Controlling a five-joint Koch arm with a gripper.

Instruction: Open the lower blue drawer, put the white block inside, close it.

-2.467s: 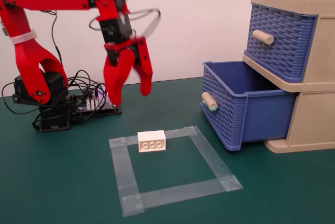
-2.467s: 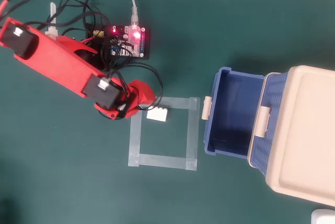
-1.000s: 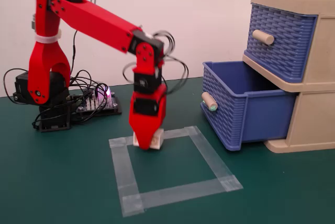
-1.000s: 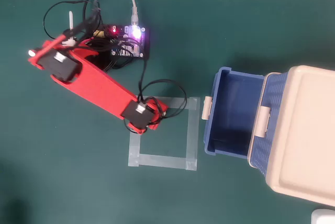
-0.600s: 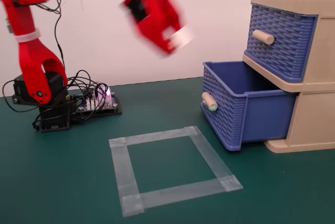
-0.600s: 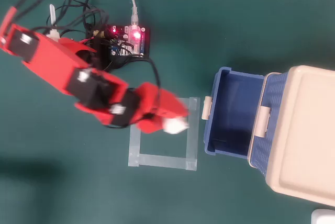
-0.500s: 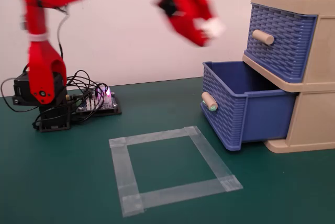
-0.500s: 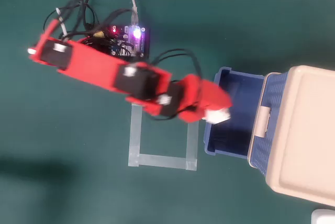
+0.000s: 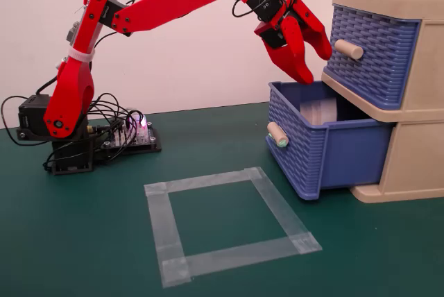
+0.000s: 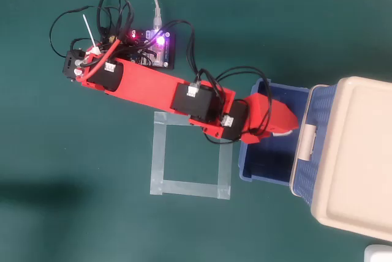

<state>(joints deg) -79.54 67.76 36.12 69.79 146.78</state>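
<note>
The lower blue drawer (image 9: 326, 150) stands pulled out of the beige cabinet (image 9: 416, 148), its teal-tipped peg handle (image 9: 277, 134) facing the tape square. My red gripper (image 9: 314, 66) hangs open just above the drawer's inside, jaws spread and empty. A pale, blurred white block (image 9: 318, 111) shows inside the drawer below the jaws. In the overhead view the gripper (image 10: 278, 121) covers the drawer's (image 10: 260, 170) upper half, and only a white sliver of the block (image 10: 284, 133) peeks out beside it.
The upper blue drawer (image 9: 371, 51) is shut, close to the right of the gripper. A grey tape square (image 9: 156, 221) lies on the green mat with nothing in it. The controller board (image 10: 153, 48) and cables sit by the arm's base (image 9: 59, 123).
The gripper shut on the block inside the tape square, lifted it and swung right to above the open drawer. The jaws are now open and the block is down in the drawer.
</note>
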